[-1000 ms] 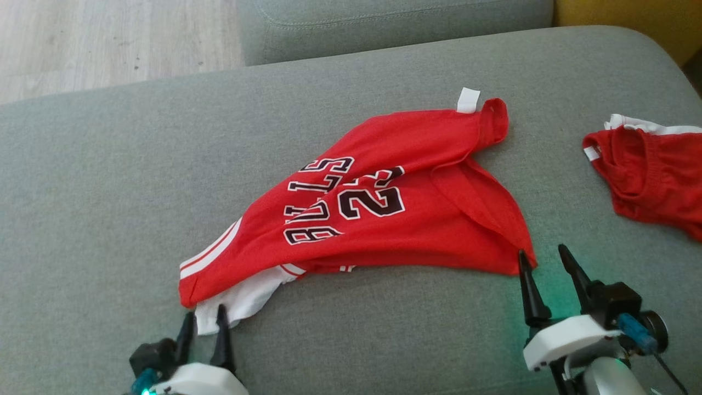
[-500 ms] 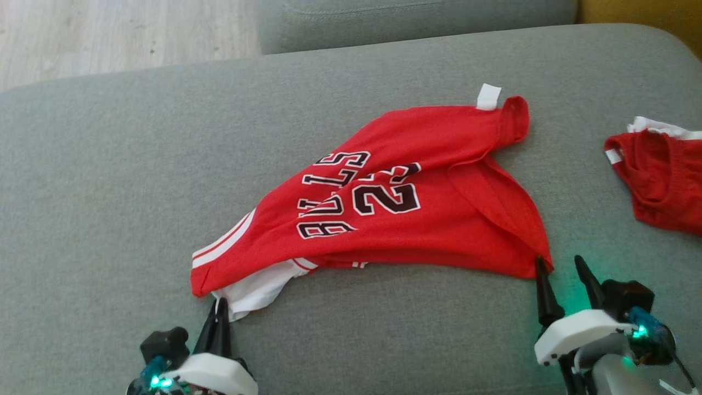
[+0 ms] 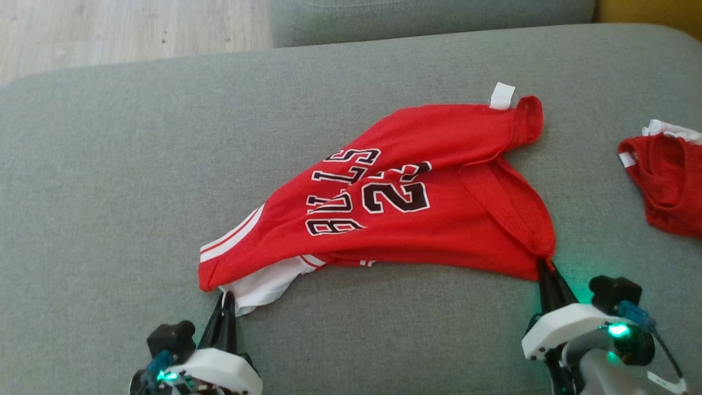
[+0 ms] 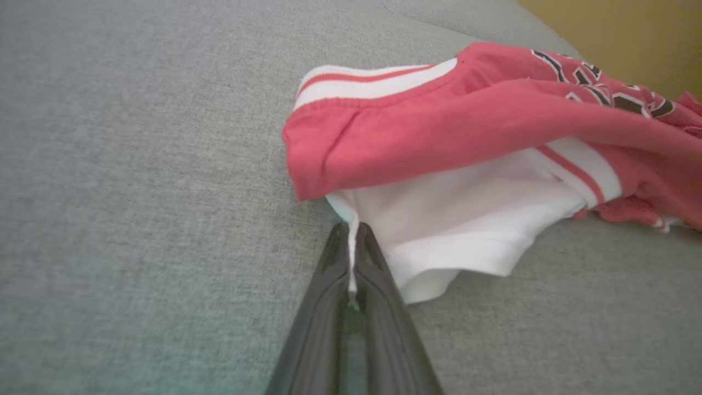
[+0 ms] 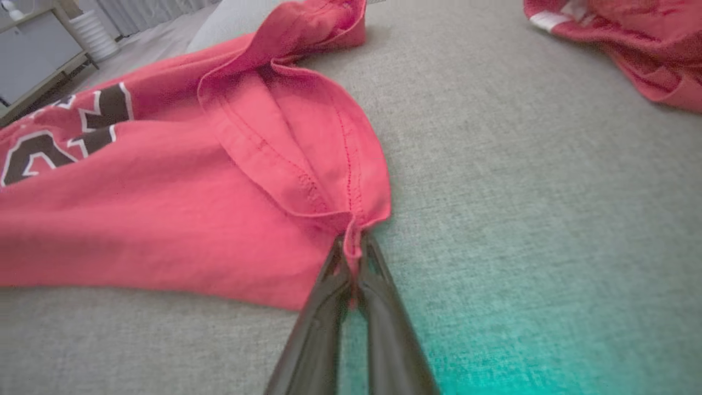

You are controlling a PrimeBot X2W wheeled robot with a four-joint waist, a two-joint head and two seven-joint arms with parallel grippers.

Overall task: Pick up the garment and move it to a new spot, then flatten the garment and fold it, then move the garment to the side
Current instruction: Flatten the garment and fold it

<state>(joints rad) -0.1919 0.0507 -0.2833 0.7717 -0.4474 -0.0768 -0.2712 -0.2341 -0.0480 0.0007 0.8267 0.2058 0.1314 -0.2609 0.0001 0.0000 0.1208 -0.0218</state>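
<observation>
The garment point(image 3: 406, 219) is a red jersey with black and white lettering, white stripes and a white underlayer, lying crumpled on the grey sofa cushion point(image 3: 109, 192). My left gripper point(image 3: 225, 299) is shut on the white corner at the garment's near left end; in the left wrist view the garment point(image 4: 466, 164) has a thin white edge pinched in my left gripper point(image 4: 351, 233). My right gripper point(image 3: 545, 266) is shut on the garment's near right red corner, and in the right wrist view the garment point(image 5: 192, 192) bunches where my right gripper point(image 5: 351, 241) pinches its hem.
A second red piece of clothing point(image 3: 669, 184) with white trim lies at the right edge of the cushion and at the top right of the right wrist view point(image 5: 630, 44). A back cushion point(image 3: 428, 19) and wooden floor point(image 3: 126, 27) lie beyond.
Both grippers have closed on the garment: the left on the white corner first, then the right on the red corner. The head camera has shifted, so the scene sits further right.
</observation>
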